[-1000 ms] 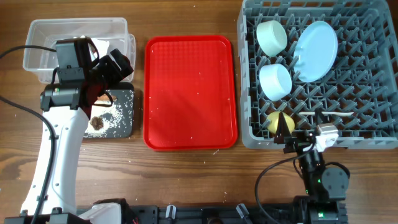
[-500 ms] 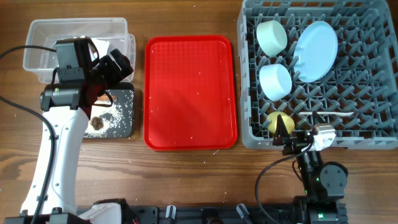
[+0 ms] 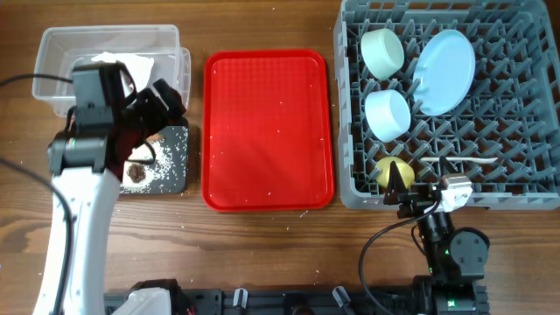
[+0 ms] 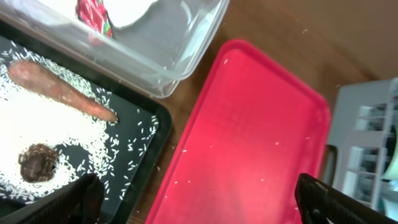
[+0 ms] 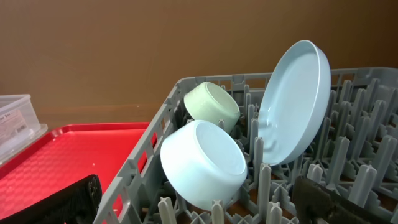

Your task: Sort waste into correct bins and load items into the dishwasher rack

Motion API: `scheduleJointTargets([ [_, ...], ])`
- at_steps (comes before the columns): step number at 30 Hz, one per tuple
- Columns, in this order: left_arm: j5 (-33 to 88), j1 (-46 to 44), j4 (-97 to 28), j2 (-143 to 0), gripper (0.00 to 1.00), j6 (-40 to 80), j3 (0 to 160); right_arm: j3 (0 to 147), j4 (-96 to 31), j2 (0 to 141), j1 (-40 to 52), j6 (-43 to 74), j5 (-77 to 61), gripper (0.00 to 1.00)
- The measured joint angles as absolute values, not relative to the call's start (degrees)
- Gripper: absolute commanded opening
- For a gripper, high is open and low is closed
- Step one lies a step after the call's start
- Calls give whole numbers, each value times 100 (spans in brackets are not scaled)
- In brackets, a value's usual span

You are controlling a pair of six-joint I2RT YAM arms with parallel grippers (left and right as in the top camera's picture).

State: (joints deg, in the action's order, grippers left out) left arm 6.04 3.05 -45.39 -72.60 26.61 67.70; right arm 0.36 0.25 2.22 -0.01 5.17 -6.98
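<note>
While the right arm has not budged, the left arm has drawn back a little toward eight o'clock. That uncovers a white paper scrap point(image 3: 122, 59) lying in the clear tub point(image 3: 52, 52) at ten o'clock on the table. The left gripper point(image 4: 199, 202) hangs with its fingers spread wide and nothing between them, so I'd say its last piece of waste has been dropped.

The sorting looks close to finished. The carrot-shaped stick point(image 4: 59, 90), the dark lump point(image 4: 37, 163) and the rice grains point(image 4: 56, 118) lie in the black tray point(image 3: 179, 166). A red-and-white wrapper point(image 4: 93, 12) sits in the tub. Over at two o'clock the dishwasher rack point(image 3: 525, 175) holds the plate point(image 3: 444, 59) on edge, both bowls point(image 3: 382, 51) point(image 3: 388, 114), the yellow cup point(image 3: 388, 169) and the spoon point(image 3: 464, 161). The right gripper point(image 5: 199, 202), also spread and empty, waits at the rack's six o'clock edge.

The red tray point(image 3: 267, 131) carries only a few pale specks, too small to name.

Some things I cannot make out:
- The left arm covers the nine o'clock part of the black tray from above.
- The wrist view crops most of the tub.
- A dark finger hides half of the cup.
- The spoon is only a thin pale line among the pegs.
</note>
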Motion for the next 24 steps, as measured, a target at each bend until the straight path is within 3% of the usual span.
scheduleJointTargets([
  [3, 499, 305, -3900, -6602, 100, 2646, 6464, 36, 23, 222, -1, 517, -698, 100],
  [8, 432, 301, -1074, -4705, 100, 2563, 4294, 36, 25, 222, -1, 534, -698, 100],
  [14, 416, 301, 491, -2790, 100, 2471, 1944, 36, 21, 222, -1, 534, -698, 100],
  [24, 589, 301, 910, -923, 100, 1831, 624, 36, 23, 222, -1, 534, -698, 100],
])
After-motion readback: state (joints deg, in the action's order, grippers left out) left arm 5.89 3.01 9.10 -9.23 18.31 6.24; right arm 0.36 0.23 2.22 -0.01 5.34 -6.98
